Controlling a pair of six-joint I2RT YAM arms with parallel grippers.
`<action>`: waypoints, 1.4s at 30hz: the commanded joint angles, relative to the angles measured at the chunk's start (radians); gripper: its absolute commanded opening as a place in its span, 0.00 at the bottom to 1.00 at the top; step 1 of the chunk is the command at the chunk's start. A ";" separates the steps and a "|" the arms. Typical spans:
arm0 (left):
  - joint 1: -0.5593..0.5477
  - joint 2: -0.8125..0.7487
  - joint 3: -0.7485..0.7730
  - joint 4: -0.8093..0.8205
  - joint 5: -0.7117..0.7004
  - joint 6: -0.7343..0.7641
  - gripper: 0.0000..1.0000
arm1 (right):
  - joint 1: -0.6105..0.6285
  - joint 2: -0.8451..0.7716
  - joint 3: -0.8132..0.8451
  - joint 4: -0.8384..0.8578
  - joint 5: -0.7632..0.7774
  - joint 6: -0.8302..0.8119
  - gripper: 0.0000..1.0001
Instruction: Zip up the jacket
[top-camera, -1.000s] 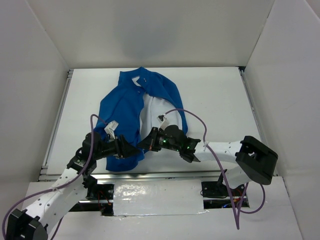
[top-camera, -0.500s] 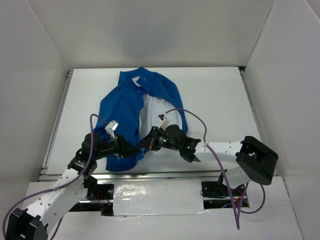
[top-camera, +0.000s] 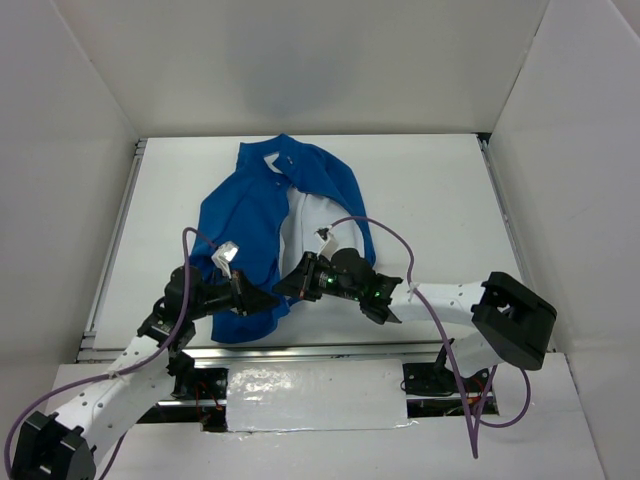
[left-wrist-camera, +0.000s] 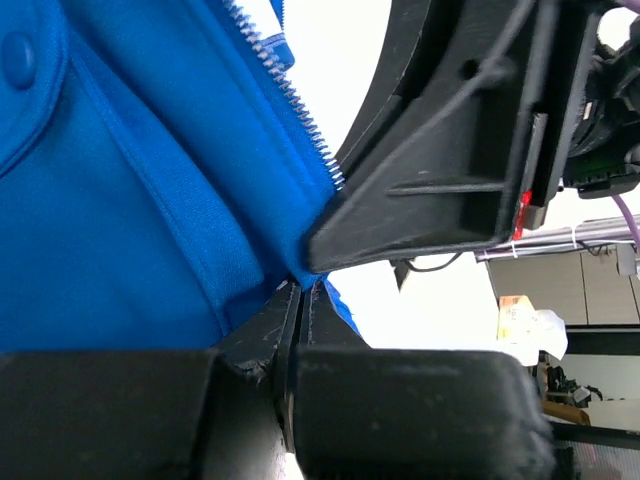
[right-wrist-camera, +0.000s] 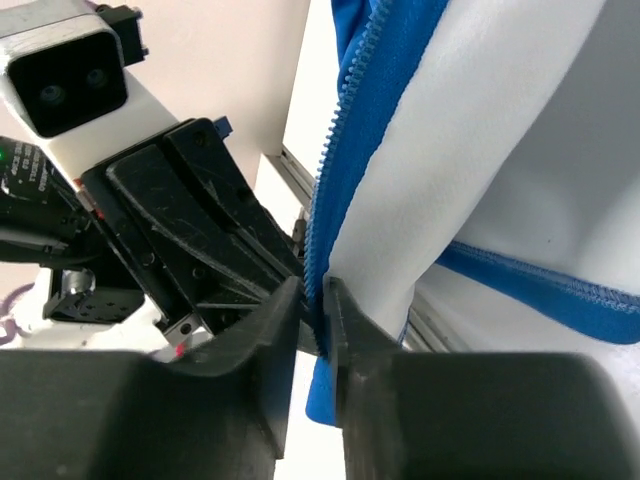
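Note:
The blue jacket (top-camera: 270, 210) lies open on the white table, its white lining showing at the middle. Both grippers meet at its near hem. My left gripper (top-camera: 277, 300) is shut, and the blue hem corner (left-wrist-camera: 340, 300) runs into its tips (left-wrist-camera: 300, 288). The light zipper teeth (left-wrist-camera: 290, 100) climb away along the front edge. My right gripper (top-camera: 284, 288) has the same front edge between its tips (right-wrist-camera: 316, 290), the jaws a narrow slit apart with zipper teeth (right-wrist-camera: 345, 120) and white lining (right-wrist-camera: 480, 120) between them. The two grippers nearly touch tip to tip.
White walls enclose the table on three sides. A metal rail (top-camera: 115, 240) runs along the left edge. A purple cable (top-camera: 390, 235) arcs over the right arm above the jacket. A foil strip (top-camera: 315, 395) lies between the arm bases.
My left gripper has closed on the hem corner and its wrist has shifted slightly. The right gripper's grip has eased a little. The jacket has not moved.

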 joint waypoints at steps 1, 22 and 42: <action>-0.005 -0.004 0.017 0.010 0.017 0.011 0.00 | -0.019 -0.022 0.013 0.061 -0.026 -0.006 0.28; -0.003 -0.073 0.136 -0.327 -0.110 0.109 0.00 | -0.405 -0.287 -0.073 -0.706 0.363 -0.214 0.83; -0.003 -0.104 0.226 -0.481 -0.156 0.131 0.00 | -0.548 -0.220 -0.179 -0.464 0.164 -0.275 0.56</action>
